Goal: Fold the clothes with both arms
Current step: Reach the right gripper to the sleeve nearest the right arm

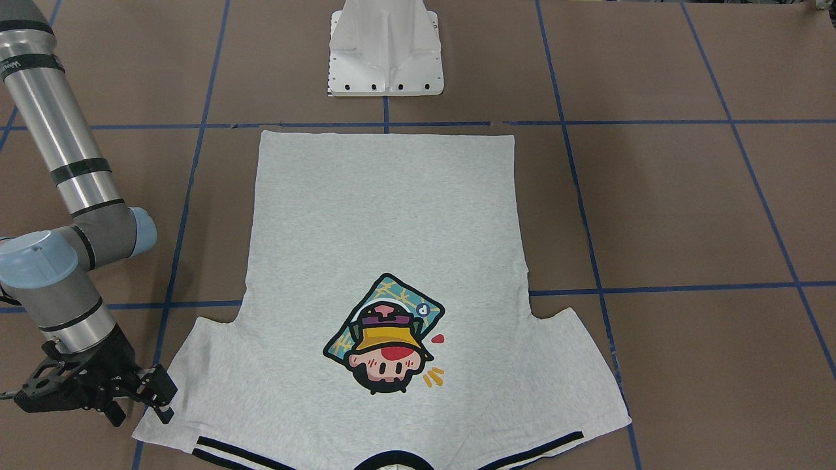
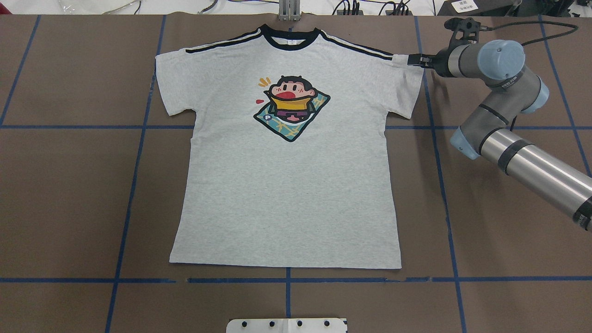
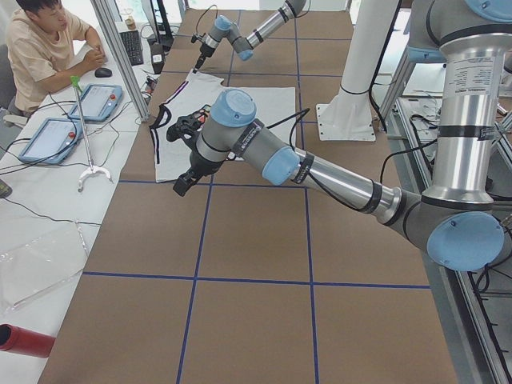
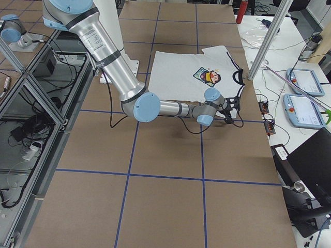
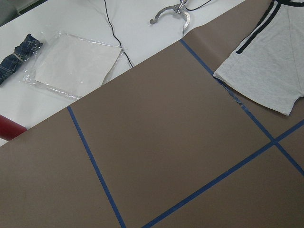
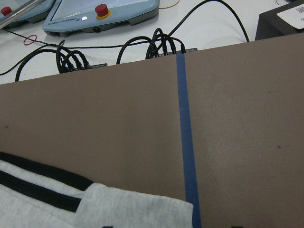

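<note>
The right tool [image 1: 140,408] is released, its jaws parted with nothing between them. It tilts down at the outer corner of the nearest sleeve [image 1: 196,398] of the T-shirt [image 2: 286,194]. One fingertip [image 1: 163,410] is over the sleeve's edge beside the black stripes, and the other is over bare worktop [image 2: 69,185] just outside it. Whether either touches the cloth cannot be told. From this tool the T-shirt spreads flat and print-up toward the robot's left. Its black collar [image 2: 289,34] is about level with the tool on the side away from the robot, and its hem lies back toward the white pedestal [image 1: 385,52]. The cartoon head [image 2: 291,104] lies beyond the sleeve, on the chest. The left tool [image 3: 182,184] hangs above bare worktop, well apart from the right one. The other sleeve [image 5: 266,61] lies ahead of it, at the upper right of its wrist view. Whether its jaws are parted or clenched cannot be told from the one side view that shows it.
</note>
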Controlling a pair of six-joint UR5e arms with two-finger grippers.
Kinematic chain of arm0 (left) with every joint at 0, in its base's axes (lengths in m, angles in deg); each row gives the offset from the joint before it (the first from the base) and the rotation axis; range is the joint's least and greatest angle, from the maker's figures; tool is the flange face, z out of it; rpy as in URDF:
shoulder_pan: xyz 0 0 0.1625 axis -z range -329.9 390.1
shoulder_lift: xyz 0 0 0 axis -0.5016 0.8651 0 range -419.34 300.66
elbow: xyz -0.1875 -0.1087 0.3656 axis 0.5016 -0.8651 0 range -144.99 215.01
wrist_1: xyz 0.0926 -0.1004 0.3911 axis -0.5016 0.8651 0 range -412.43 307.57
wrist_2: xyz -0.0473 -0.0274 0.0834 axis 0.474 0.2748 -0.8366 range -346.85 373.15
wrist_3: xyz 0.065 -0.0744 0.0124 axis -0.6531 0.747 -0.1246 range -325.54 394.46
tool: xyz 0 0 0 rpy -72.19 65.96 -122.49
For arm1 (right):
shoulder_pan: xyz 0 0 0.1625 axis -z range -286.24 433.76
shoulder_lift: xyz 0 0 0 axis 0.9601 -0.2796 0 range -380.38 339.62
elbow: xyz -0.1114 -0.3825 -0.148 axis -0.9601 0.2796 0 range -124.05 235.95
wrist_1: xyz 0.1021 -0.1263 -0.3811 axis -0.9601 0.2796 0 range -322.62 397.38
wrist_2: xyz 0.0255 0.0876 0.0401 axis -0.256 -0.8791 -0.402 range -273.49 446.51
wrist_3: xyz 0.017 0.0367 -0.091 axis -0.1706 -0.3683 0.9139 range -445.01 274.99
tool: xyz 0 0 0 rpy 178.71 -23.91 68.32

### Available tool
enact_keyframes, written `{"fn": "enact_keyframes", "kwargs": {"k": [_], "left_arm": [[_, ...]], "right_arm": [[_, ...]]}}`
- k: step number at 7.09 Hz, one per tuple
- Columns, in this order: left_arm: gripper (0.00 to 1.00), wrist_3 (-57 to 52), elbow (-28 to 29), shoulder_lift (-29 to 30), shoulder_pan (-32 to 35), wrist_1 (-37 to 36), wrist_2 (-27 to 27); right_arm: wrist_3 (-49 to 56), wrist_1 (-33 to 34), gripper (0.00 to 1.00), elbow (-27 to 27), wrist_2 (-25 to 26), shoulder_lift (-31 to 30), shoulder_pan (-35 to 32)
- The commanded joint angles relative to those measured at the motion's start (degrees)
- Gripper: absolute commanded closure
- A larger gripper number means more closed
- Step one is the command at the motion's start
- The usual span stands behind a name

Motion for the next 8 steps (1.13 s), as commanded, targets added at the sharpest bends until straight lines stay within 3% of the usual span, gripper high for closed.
{"fn": "enact_keyframes", "kwargs": {"k": [1, 3, 8], "left_arm": [[0.00, -0.16, -0.23, -0.42, 0.09, -0.01, 0.01], [0.00, -0.25, -0.23, -0.42, 0.00, -0.01, 0.01], [0.00, -0.17, -0.23, -0.60, 0.00, 0.08, 0.01]], "right_arm": [[-0.40, -0.03, 0.25, 1.35, 0.91, 1.11, 0.11], [-5.64, -0.03, 0.96, 1.09, 0.82, 1.29, 0.02], [-5.85, -0.64, 1.00, 0.21, 1.00, 0.67, -0.60]]}}
